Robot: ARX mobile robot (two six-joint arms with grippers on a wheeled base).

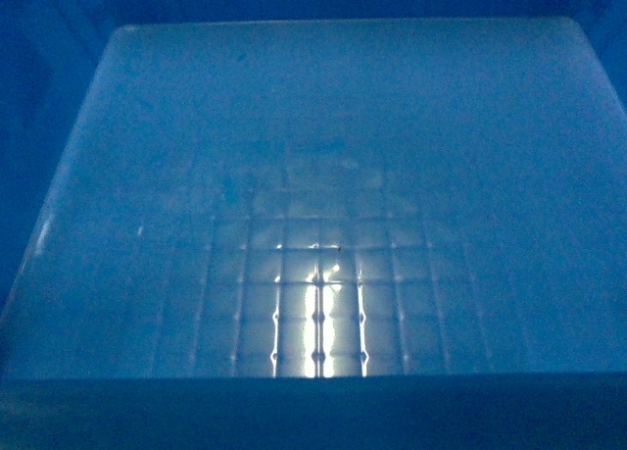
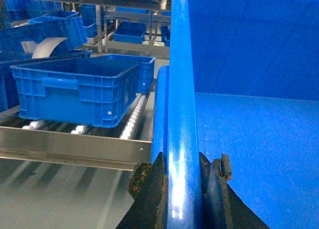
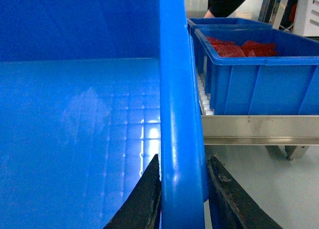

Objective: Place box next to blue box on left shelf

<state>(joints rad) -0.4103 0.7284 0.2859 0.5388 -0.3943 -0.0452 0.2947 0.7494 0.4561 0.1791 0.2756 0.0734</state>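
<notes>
gripping the box by its rolled rim, the left gripper has one of its fingers on each side of the left wall. the right gripper clamps the right rim likewise. beyond the left fingers stands another blue crate on the left shelf, apparently just beside the held box. beyond the right fingers, a crate of red items.
</notes>
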